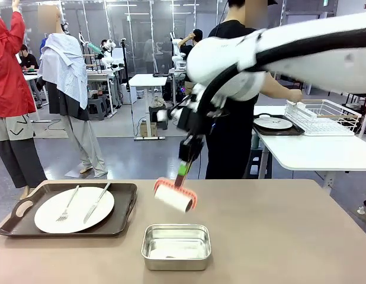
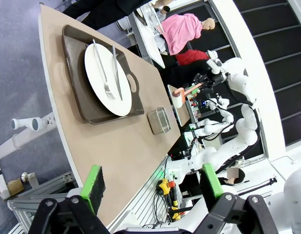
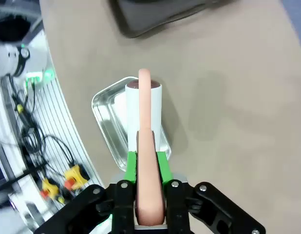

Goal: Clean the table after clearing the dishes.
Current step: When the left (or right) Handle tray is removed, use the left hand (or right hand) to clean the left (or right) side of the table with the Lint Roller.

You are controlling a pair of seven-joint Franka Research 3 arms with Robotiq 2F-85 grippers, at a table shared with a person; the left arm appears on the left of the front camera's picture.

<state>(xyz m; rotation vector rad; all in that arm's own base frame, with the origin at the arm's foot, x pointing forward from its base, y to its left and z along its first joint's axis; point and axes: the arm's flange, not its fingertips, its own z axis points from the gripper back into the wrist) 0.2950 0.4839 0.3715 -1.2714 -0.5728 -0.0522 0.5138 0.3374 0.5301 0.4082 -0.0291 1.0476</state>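
On the beige table [image 1: 278, 236], at its left, a dark brown tray [image 1: 121, 222] carries the dishes: a white plate [image 1: 74, 210] with a fork and a knife. My right gripper [image 1: 184, 167] reaches in over the table's middle, shut on the pink handle of a lint roller [image 1: 175, 196]. The white roll hangs well above the table, behind a steel pan [image 1: 176, 245]. In the right wrist view the right gripper [image 3: 146, 165] clamps the handle, and the roller [image 3: 143, 105] hangs over the pan [image 3: 109, 119]. My left gripper [image 2: 153, 183] is open and holds nothing, high off the table's end, pointing nearly level across the table.
A person in black stands at the far side. To the right stands a white table [image 1: 313, 151] with a wire rack [image 1: 325, 115] and another tray with a plate [image 1: 273, 123]. The beige table's right half is bare.
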